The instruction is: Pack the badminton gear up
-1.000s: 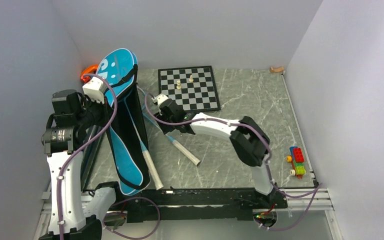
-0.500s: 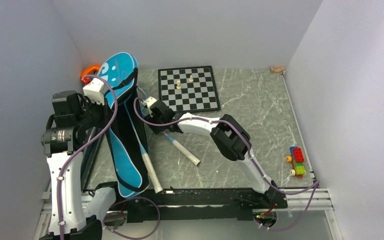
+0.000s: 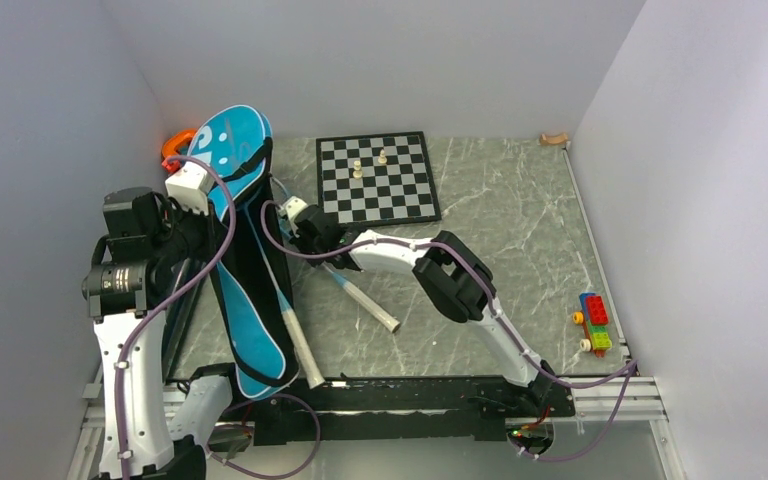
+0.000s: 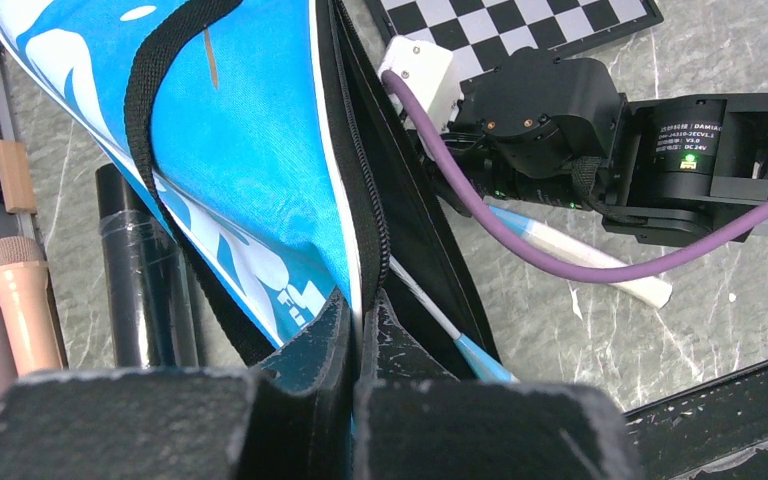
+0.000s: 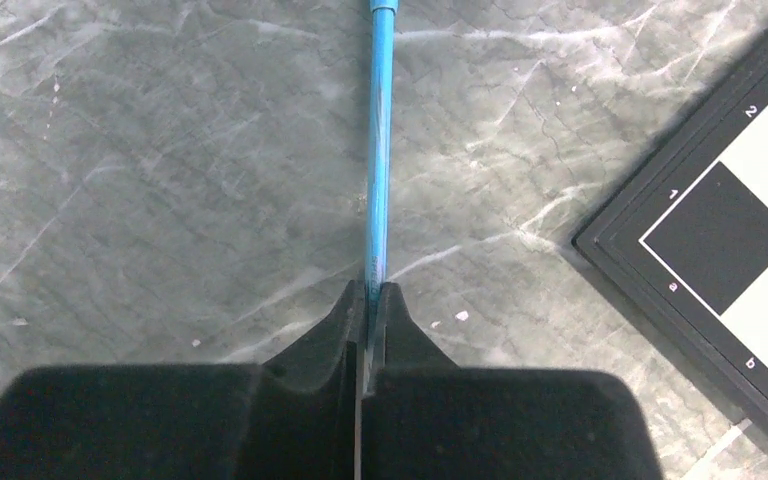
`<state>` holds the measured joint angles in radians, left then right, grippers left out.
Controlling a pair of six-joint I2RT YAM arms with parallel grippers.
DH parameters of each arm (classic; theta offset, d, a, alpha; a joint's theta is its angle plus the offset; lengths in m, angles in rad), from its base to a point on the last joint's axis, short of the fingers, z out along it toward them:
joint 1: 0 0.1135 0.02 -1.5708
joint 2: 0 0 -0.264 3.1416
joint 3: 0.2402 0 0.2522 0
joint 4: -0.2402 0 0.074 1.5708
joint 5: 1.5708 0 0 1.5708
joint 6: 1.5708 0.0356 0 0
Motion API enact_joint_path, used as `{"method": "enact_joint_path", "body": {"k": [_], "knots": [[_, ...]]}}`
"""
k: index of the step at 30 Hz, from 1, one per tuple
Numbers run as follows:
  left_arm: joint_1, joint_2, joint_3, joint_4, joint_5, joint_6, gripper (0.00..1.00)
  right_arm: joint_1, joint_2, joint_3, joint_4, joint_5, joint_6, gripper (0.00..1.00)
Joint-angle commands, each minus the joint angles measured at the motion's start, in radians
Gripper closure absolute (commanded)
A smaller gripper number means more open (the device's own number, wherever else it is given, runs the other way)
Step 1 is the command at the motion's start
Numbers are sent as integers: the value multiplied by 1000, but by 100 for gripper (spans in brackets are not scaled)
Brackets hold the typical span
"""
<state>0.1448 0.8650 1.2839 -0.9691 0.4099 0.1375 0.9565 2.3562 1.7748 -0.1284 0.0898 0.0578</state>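
Left fingers (image 4: 332, 335): bag (image 4: 240, 150) rim pinched. Right fingers (image 5: 335, 335): thin racket shaft (image 5: 378, 150) pinched at tips. Risk: shaft slipped or rotated in narrow pinch; racket caught on zipper (image 4: 368, 215).

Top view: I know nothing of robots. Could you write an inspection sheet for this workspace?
Surface: grey marbled table, no spills seen.
Job's things: blue bag open; bagged racket partly inside; loose racket on table; black tube beside bag; shuttlecocks, nothing seen.
Clutter: chessboard, brick toy, orange toy.
Hands: left hand shut on bag's edge; right hand shut on loose racket's shaft.
Cables: purple cables run along both arms.
Surroundings: plain walls on three sides.
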Motion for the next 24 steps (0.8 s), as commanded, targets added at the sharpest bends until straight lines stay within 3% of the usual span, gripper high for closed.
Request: {"method": "enact_joint_path", "body": {"k": [1, 11, 19, 24], "knots": [[6, -27, 6, 100, 18, 2, 100, 5, -73, -87, 57, 19, -30, 100], [9, -44, 9, 103, 23, -5, 100, 15, -363, -254, 184, 138, -87, 100], [9, -28, 29, 113, 80, -20, 100, 11, -624, -358, 105, 274, -20, 100], [9, -11, 30, 130, 215, -26, 100, -3, -834, -448, -23, 397, 55, 100]]}}
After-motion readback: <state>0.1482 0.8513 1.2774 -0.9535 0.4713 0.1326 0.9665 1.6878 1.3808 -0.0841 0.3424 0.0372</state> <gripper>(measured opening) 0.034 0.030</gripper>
